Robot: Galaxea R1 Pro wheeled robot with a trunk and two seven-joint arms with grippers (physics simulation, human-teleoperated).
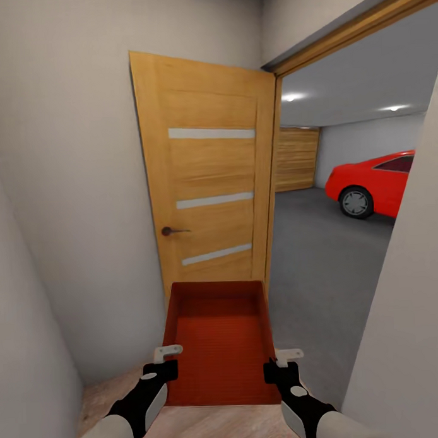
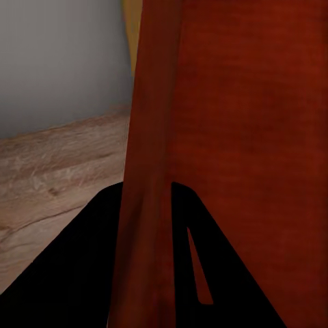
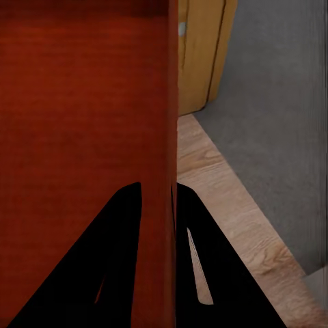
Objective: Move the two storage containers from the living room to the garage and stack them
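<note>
I carry one red-orange storage container (image 1: 220, 339) in front of me, lidless, its long axis pointing ahead. My left gripper (image 1: 162, 366) is shut on its left wall (image 2: 147, 205), and my right gripper (image 1: 281, 365) is shut on its right wall (image 3: 162, 205); in each wrist view the thin wall runs between the two dark fingers. The container hangs above light wood plank floor (image 1: 201, 428), close to a doorway into the garage, whose grey concrete floor (image 1: 321, 259) lies ahead on the right.
An open wooden door (image 1: 208, 175) with pale strips stands just beyond the container. White walls close in on the left (image 1: 60, 186) and right (image 1: 406, 339). In the garage are a red car (image 1: 376, 185) and a wood-slat door (image 1: 296, 159).
</note>
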